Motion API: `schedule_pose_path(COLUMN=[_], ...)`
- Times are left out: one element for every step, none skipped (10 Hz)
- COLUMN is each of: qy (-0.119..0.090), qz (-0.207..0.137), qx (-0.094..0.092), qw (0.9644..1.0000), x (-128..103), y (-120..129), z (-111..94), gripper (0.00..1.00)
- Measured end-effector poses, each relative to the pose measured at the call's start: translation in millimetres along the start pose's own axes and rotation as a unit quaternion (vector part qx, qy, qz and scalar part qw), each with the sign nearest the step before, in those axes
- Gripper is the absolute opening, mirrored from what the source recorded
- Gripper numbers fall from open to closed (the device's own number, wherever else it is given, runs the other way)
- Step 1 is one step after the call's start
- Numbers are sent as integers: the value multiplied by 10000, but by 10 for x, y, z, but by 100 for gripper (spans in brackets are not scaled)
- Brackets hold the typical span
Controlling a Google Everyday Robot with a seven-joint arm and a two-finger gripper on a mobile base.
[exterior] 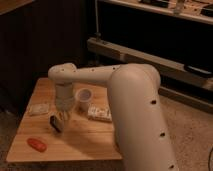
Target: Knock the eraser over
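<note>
The eraser [55, 123] is a small dark block with a paler face, on the wooden table [85, 142] left of centre, leaning or tilted. My gripper [62, 120] hangs down from the white arm [100, 75] and is well above the eraser, just to its right, not touching it. The arm's wrist hides the gripper's upper part.
A clear plastic cup [83, 96] stands just right of the gripper. A flat white packet [38, 108] lies at the left, another white packet [100, 113] at the right. An orange-red oblong object [36, 144] lies near the front left edge. Dark cabinets stand behind.
</note>
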Motion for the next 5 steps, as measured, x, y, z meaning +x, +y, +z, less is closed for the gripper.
schedule_pose_path(qy=[1,-4,-9,-16,-20], qz=[-20,-28,-38,-51,-62], qx=[15,20,27,37,42], qw=[10000,10000,10000,10000,10000], x=[21,35,48,63,75], y=[-38,-53,-71,-92,-111], z=[28,46,61,76,85], gripper=[0,0,0,0,0])
